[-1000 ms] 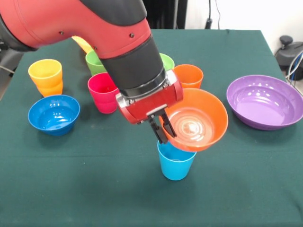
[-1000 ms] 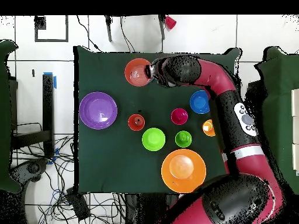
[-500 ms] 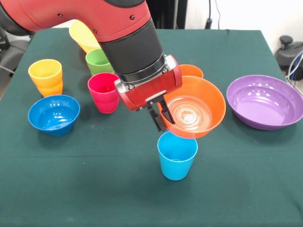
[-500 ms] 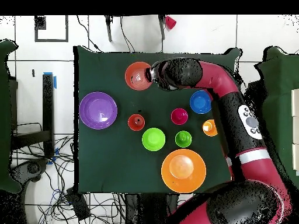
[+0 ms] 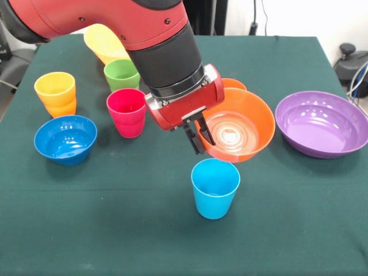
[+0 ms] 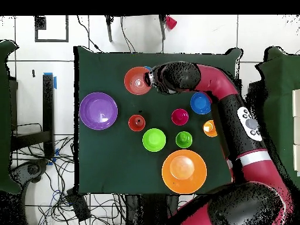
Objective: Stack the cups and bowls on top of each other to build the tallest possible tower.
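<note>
My gripper (image 5: 198,135) is shut on the left rim of the smaller orange bowl (image 5: 237,132), which hangs tilted in the air just above and behind the light blue cup (image 5: 215,187). That cup stands upright and alone, and no tower of stacked pieces shows. From overhead the held orange bowl (image 6: 137,80) sits beside the gripper (image 6: 151,79) and covers the light blue cup. The magenta cup (image 5: 126,112), green cup (image 5: 121,75) and yellow-orange cup (image 5: 56,93) stand to the left. An orange cup (image 5: 234,84) peeks out behind the held bowl.
The blue bowl (image 5: 65,138) sits at the left and the purple bowl (image 5: 322,122) at the right. The large yellow bowl (image 5: 102,43) is partly hidden behind the arm. Overhead, a light green bowl (image 6: 153,139) lies mid-table.
The orange bowl, still held in the gripper, has risen a little and shifted slightly back; more of the light blue cup's rim now shows.
</note>
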You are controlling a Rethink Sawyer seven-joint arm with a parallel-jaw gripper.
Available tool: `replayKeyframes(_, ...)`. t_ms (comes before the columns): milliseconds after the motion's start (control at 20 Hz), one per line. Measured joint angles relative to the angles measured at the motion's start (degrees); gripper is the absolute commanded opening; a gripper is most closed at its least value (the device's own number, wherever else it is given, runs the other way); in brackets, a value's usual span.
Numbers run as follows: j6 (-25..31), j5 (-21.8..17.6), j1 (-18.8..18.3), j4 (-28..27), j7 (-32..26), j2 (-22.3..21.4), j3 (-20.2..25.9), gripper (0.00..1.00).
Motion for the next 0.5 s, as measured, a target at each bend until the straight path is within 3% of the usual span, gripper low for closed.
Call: replayKeyframes(500,0.8,-0.4,0.0,-1.0,0.0,0.6,-0.2,0.0)
